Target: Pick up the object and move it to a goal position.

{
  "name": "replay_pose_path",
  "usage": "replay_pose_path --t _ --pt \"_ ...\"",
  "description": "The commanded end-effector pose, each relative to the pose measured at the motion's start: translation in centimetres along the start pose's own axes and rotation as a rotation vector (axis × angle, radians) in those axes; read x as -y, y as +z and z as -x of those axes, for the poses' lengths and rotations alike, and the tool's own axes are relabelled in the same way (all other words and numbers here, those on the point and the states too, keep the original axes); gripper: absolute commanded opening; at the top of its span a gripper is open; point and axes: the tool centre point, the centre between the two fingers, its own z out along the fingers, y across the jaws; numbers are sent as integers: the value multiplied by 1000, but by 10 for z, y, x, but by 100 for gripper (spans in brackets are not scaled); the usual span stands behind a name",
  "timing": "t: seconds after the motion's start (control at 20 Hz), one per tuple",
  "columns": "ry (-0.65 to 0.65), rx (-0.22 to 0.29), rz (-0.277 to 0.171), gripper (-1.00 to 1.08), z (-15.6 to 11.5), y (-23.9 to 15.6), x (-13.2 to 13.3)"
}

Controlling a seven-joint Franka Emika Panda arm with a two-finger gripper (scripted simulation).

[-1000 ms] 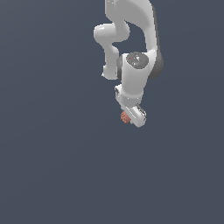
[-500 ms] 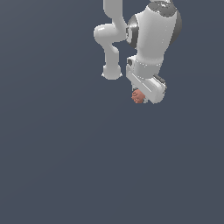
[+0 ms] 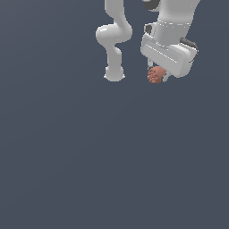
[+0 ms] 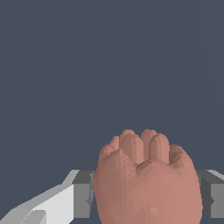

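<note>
The object (image 3: 156,74) is a small reddish-brown, bumpy lump held under the white gripper (image 3: 157,76) in the exterior view, well above the dark grey floor. In the wrist view the object (image 4: 146,179) fills the space between the two fingers (image 4: 83,194), which press on its sides. The gripper is shut on the object. The fingertips show below the hand in the exterior view.
The white arm's base column (image 3: 114,40) stands at the exterior view's upper middle, to the exterior view's left of the gripper. The dark grey floor (image 3: 112,156) stretches flat all around.
The gripper has risen and moved toward the exterior view's right with the object held in it, and now appears larger in that view.
</note>
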Motion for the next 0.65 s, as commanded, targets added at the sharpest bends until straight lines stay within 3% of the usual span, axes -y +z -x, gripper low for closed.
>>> replay_pose_path --t 0.0,0.6 --pt "0 0 2 -100 9 -18 -1" --pt "-1 2 2 -100 27 -54 0"
